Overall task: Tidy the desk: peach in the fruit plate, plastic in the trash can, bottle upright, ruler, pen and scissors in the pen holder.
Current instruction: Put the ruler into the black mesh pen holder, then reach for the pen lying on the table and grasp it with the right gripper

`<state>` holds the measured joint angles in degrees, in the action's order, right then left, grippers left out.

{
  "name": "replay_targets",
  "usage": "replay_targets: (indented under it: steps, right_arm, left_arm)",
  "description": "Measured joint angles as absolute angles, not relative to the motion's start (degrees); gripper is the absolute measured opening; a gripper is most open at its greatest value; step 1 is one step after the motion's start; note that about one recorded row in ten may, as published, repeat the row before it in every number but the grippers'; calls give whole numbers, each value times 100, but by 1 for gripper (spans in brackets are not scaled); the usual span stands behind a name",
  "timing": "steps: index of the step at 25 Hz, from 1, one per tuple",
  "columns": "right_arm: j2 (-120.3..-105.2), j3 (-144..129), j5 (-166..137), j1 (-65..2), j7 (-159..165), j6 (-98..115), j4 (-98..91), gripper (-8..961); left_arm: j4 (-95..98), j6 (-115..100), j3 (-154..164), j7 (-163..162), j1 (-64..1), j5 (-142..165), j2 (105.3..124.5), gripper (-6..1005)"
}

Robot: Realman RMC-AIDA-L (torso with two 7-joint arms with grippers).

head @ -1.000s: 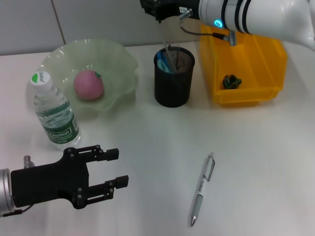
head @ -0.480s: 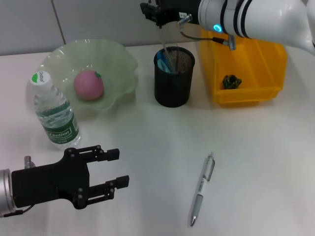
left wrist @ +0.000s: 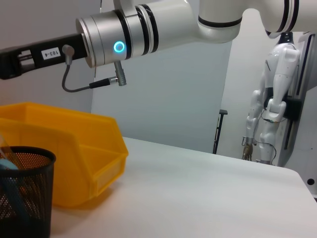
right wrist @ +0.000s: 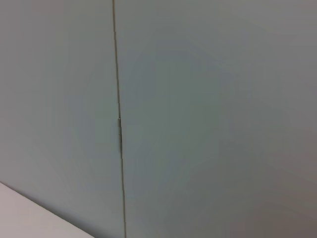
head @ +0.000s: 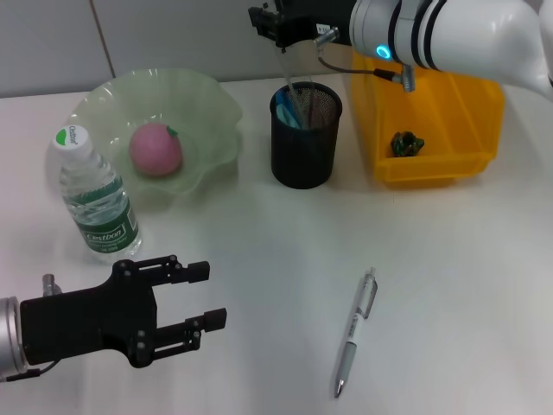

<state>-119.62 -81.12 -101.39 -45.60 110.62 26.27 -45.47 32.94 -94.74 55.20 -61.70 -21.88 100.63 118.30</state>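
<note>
The right hand (head: 275, 19) hangs directly above the pen holder (head: 305, 136), gripping the top of a clear ruler (head: 292, 73) whose lower end stands inside the holder (beside something blue). Since a second ago the hand has edged slightly downward. The pen (head: 355, 332) lies on the table (head: 449, 277), well apart. The left hand (head: 194, 296) rests low near the bottle (head: 93, 197), fingers spread, unmoved.

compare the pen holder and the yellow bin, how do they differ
The pen holder is a black mesh cylinder standing upright; the yellow bin is solid plastic, boxy and wider. The pen holder has a clear ruler and blue-handled items sticking out; the yellow bin holds one small dark crumpled piece. Both sit side by side at the back of the table.
</note>
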Motion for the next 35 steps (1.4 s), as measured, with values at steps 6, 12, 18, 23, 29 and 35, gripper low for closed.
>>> replay_targets:
  steps: [6, 12, 18, 23, 29, 35]
  right_arm:
    - [-11962, -8112, -10103, -4521, 11047, 2629, -4522, 474]
    - [-11962, -8112, -10099, -4468, 11046, 2658, -4543, 488]
    - [-11961, -8112, -10000, -4435, 11058, 2673, -4568, 652]
    - [-11961, -8112, -9887, -4387, 11044, 2677, -4676, 719]
    - [-11947, -8105, -9488, -4147, 11066, 2803, -5044, 725]
    - [-11925, -8038, -9358, -3802, 11039, 3570, -5633, 724]
  left_arm:
    - [3309, -9474, 5457, -6170, -2188, 10063, 11823, 622]
    - [3322, -9474, 5438, -6170, -2183, 10063, 11814, 622]
    - [3322, -9474, 5384, -6170, -2180, 10063, 11812, 623]
    - [3322, -9475, 5380, -6168, -2185, 10063, 11812, 623]
    - [3331, -9467, 5378, -6162, -2201, 10063, 11813, 622]
    - [3331, -9457, 5378, -6161, -2205, 10064, 11813, 621]
